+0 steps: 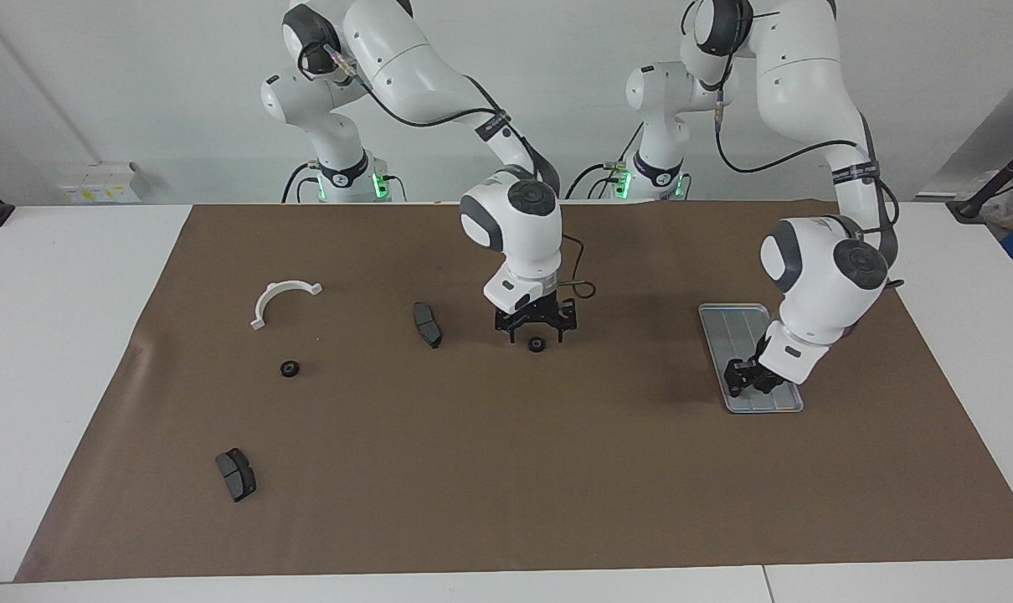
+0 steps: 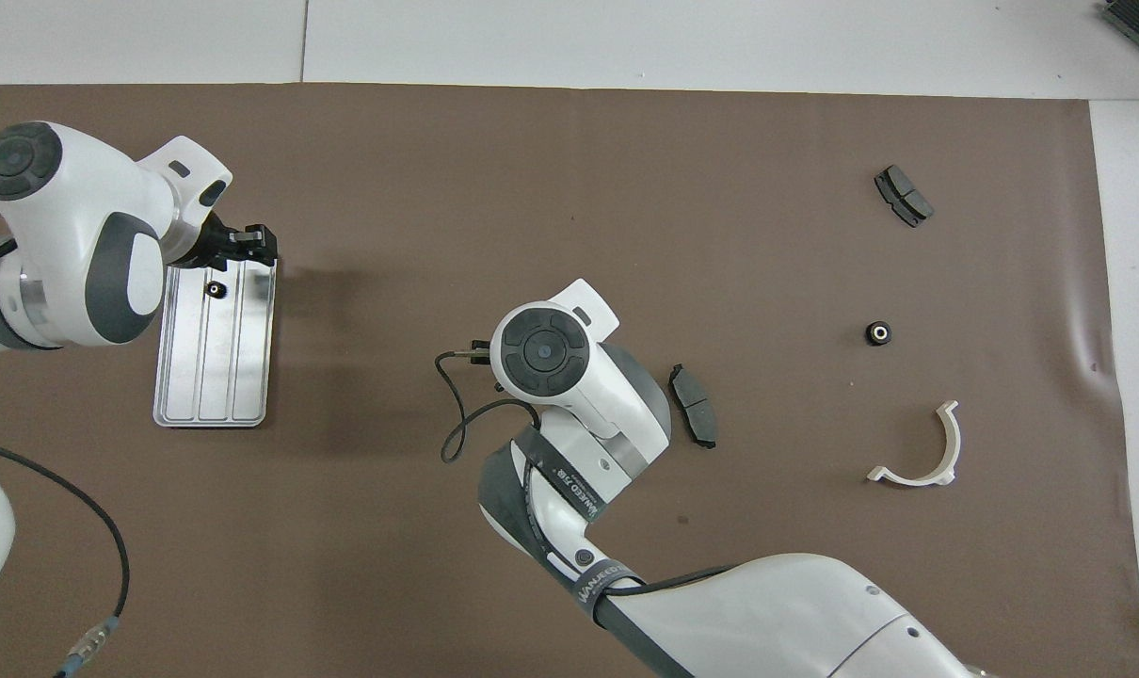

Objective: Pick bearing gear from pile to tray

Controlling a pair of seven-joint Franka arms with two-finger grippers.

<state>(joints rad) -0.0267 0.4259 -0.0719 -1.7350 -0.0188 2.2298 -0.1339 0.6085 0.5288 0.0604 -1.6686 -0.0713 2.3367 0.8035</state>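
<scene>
Toward the left arm's end of the mat lies the silver ribbed tray (image 1: 728, 328) (image 2: 249, 377). A small black bearing gear (image 2: 215, 289) rests in it, at the end farther from the robots. My left gripper (image 1: 745, 381) (image 2: 254, 247) hangs open just over that end, apart from the gear. In the middle of the mat my right gripper (image 1: 536, 328) stands open and low, and a second gear (image 1: 536, 344) lies on the mat just below its fingers. The overhead view hides both under the right wrist. A third gear (image 1: 289, 368) (image 2: 877, 332) sits toward the right arm's end.
One dark curved pad (image 1: 427, 325) (image 2: 694, 418) lies close beside the right gripper. Another pad (image 1: 236, 474) (image 2: 903, 196) and a white half-ring bracket (image 1: 280, 300) (image 2: 922, 452) lie toward the right arm's end. The left arm's own cable hangs beside it.
</scene>
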